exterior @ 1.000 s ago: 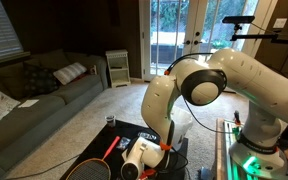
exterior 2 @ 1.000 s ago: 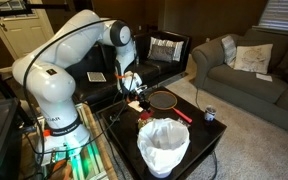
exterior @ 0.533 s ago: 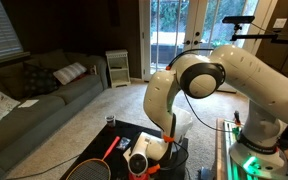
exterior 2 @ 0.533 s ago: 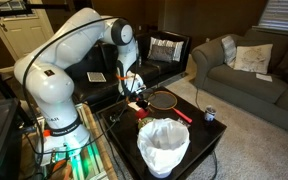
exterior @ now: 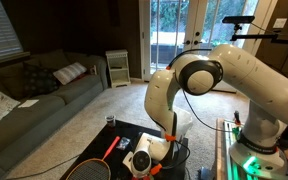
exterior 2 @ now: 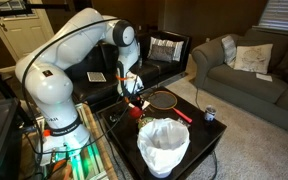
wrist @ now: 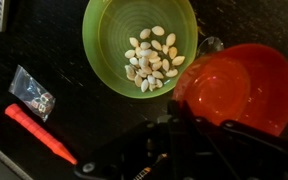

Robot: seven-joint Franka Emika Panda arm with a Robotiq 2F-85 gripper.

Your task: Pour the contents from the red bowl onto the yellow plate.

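In the wrist view the yellow-green plate [wrist: 99,40] lies at the top centre on the black table and holds a heap of pale seeds [wrist: 152,58]. The red bowl [wrist: 234,85] is just right of the plate, almost touching its rim, and its inside looks empty. My gripper [wrist: 184,125] comes in from the bottom edge, and its dark fingers close on the near rim of the red bowl. In both exterior views the gripper [exterior: 144,152] [exterior 2: 134,98] hangs low over the black table, and in the first the arm hides the bowl and plate.
A small clear bag [wrist: 31,95] and a red handle [wrist: 39,133] lie left of the plate. A racket [exterior 2: 164,100], a tall white bucket [exterior 2: 164,145] and a small can [exterior 2: 210,114] stand on the same table. Sofas stand beyond.
Over the last second the wrist turned and shifted slightly over the table. It has kept moving in the last half second.
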